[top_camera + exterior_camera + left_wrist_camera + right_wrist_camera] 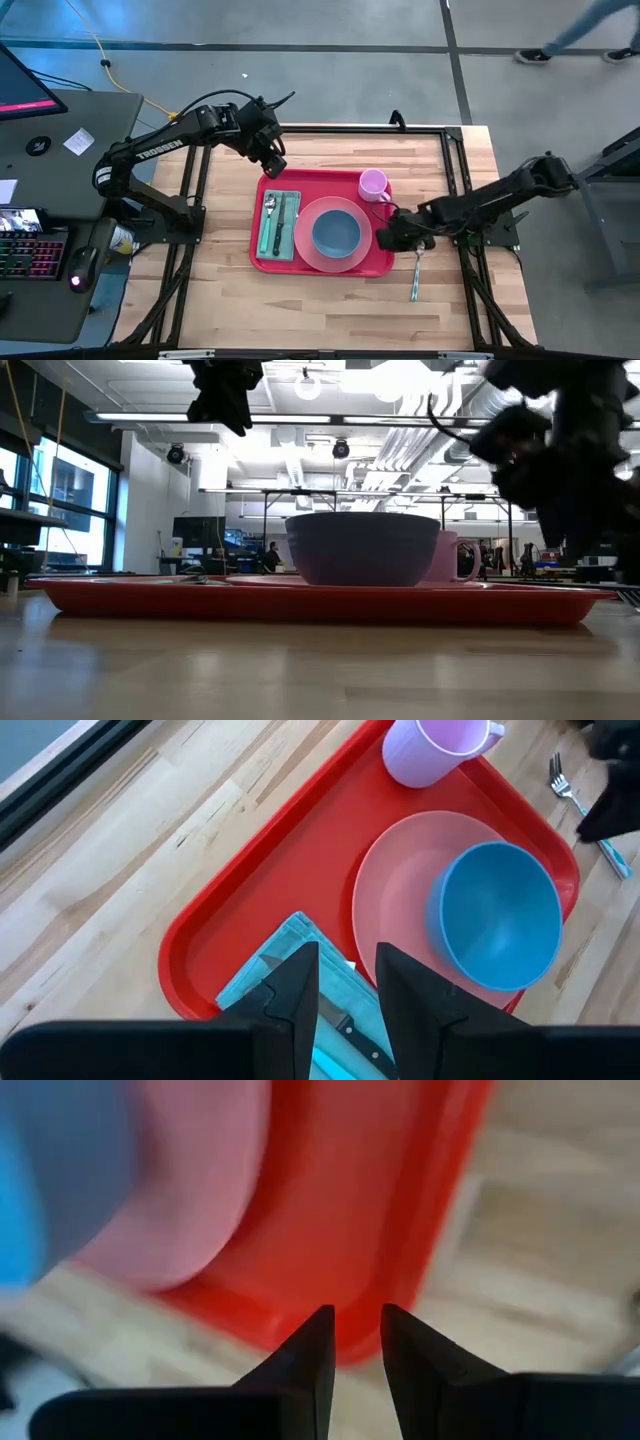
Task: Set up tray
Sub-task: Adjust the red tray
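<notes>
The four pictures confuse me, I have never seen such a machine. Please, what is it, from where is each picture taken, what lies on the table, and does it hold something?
It is a robot with two dark arms at a wooden table. One camera looks straight down, one looks level across the table top, and one sits on each wrist.

On the table lies a red tray. It carries a pink plate with a blue bowl on it, a pink cup, and a teal napkin with a spoon and knife. A fork lies on the wood beside the tray.

The left gripper is above the tray's far edge; the right gripper is at the tray's right rim. Both are slightly open and hold nothing.
</notes>
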### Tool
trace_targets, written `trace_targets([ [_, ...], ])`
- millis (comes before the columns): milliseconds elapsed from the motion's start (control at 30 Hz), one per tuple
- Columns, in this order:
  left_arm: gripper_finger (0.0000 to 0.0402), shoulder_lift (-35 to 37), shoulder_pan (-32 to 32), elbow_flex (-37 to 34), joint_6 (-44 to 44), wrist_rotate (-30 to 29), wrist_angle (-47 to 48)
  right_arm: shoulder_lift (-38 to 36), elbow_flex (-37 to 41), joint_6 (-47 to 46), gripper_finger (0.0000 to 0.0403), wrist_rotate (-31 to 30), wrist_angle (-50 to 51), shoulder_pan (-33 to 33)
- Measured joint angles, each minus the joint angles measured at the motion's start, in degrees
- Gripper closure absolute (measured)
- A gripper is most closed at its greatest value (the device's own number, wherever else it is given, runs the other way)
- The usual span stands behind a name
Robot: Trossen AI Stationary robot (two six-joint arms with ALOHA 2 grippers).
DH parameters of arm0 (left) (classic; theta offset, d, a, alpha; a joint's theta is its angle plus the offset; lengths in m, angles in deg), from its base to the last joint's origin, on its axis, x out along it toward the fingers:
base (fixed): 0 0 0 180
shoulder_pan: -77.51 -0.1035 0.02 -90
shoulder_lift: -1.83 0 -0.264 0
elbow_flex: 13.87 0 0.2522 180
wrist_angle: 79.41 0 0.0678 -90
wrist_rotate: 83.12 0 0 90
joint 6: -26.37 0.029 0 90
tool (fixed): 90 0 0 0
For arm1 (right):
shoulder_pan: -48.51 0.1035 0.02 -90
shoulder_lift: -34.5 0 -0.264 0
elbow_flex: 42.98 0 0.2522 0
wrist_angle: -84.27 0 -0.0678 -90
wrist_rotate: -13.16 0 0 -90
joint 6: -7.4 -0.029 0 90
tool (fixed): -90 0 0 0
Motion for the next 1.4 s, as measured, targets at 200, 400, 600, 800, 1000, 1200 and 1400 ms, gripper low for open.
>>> trace_targets([
  [200,0.0266,0.0,-0.02,0.0,0.0,1.92,0.05,3.32,4.84,-4.8,0.0336,-3.53,-4.71,1.15],
  [400,0.0266,0.0,-0.01,0.01,-0.02,3.28,2.12,5.34,4.89,-3.44,0.0336,-6.01,-5.72,1.04],
  [600,0.0266,0.0,-0.02,0.0,-0.22,3.32,3.08,5.37,4.91,-3.39,0.034,-8.87,-5.29,1.0],
  [800,0.0266,0.0,-0.02,0.0,-0.48,3.37,3.08,5.3,4.85,-4.05,0.0376,-8.92,-4.43,0.98],
  [1000,0.0266,0.0,-0.02,0.0,-0.49,3.38,3.08,5.24,4.83,-4.2,0.0383,-9.21,-3.29,0.62],
  [1200,0.0266,0.0,-0.02,0.01,-0.48,3.39,3.08,5.25,4.8,-3.92,0.0365,-8.78,-1.81,-1.33],
  [1400,0.0266,0.0,-0.02,0.0,-0.48,3.41,3.08,5.24,4.8,-3.35,0.038,-8.94,-1.77,-3.05],
])
